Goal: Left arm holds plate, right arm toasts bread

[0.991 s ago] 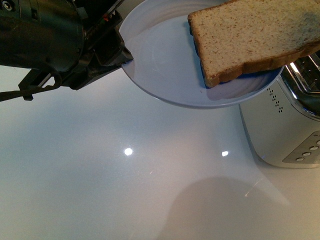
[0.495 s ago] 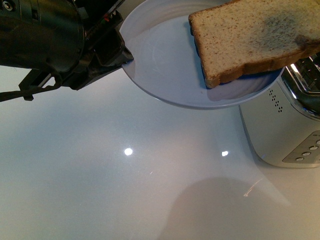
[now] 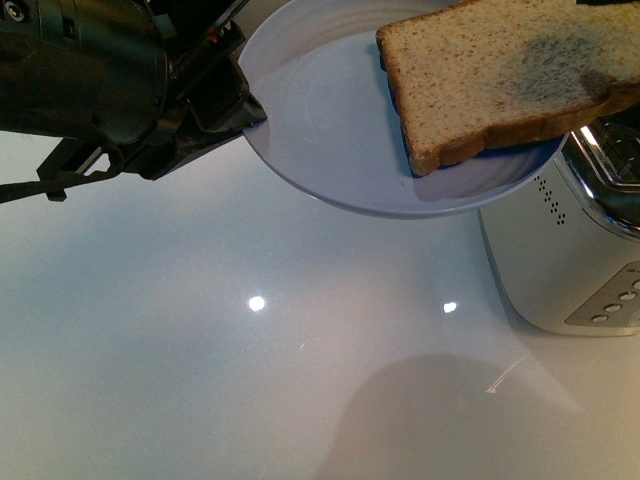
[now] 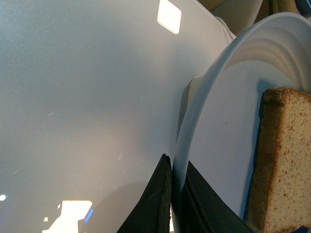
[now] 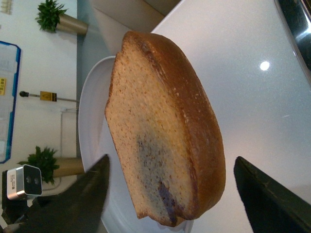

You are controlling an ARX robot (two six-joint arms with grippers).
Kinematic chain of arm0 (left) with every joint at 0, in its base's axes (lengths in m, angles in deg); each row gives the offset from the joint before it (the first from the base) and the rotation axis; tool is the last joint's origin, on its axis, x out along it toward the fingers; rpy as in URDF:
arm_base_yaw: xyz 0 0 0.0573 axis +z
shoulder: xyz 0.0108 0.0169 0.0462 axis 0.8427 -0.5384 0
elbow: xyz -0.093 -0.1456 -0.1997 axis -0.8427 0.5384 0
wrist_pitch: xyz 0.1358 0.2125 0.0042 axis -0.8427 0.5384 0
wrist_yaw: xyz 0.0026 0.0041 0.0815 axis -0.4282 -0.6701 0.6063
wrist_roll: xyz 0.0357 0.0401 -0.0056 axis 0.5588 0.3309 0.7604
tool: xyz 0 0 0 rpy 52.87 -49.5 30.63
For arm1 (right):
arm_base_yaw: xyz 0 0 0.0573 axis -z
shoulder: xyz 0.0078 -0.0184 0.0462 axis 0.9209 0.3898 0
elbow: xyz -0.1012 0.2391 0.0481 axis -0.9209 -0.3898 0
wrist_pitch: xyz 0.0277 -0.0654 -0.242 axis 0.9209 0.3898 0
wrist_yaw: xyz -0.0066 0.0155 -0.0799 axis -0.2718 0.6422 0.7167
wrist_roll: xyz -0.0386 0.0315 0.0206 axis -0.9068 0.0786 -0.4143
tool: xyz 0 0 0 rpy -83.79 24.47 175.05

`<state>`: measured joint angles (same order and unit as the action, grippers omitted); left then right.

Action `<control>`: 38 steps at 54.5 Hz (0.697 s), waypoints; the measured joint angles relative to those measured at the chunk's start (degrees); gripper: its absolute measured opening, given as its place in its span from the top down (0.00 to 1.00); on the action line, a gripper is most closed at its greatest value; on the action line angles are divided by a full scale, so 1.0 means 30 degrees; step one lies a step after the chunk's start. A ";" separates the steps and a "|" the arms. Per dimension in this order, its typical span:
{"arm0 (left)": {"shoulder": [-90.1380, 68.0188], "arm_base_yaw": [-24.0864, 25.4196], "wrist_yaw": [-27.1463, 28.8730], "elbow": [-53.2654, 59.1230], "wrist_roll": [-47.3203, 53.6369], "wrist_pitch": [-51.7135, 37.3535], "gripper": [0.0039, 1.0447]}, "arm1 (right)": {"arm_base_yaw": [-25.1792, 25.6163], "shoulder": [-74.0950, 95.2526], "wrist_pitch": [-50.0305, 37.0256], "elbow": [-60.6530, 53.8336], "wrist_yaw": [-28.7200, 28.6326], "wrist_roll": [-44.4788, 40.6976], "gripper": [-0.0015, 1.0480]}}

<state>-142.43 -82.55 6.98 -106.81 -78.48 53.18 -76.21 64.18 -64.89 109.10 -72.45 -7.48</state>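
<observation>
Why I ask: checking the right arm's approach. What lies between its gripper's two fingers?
The bread lies between the right gripper's open fingers, one on each side, with the plate behind it. The right wrist view shows this.

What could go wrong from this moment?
The bread overhangs the rim of the plate near the toaster. It could slip off before the open right hand closes on it. The left hand pinches only one edge of the plate, so a push may tip it.
</observation>
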 joint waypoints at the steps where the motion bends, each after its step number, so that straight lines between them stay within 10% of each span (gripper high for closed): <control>1: 0.0000 0.0000 0.0000 0.0000 -0.0007 0.0000 0.97 | -0.0015 0.0007 -0.0015 -0.0036 0.0007 0.0036 0.36; 21: 0.0000 0.0000 0.0000 0.0000 0.0000 0.0000 0.97 | -0.0058 0.0182 -0.0095 -0.0328 0.0000 0.0444 0.94; 38: 0.0000 -0.0007 -0.0007 0.0000 -0.0007 0.0000 0.97 | 0.0517 -0.0656 0.0554 -0.0226 -0.0568 0.0474 0.97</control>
<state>-142.43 -82.57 6.95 -106.81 -78.50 53.18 -74.65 62.21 -63.23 108.42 -74.15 -6.06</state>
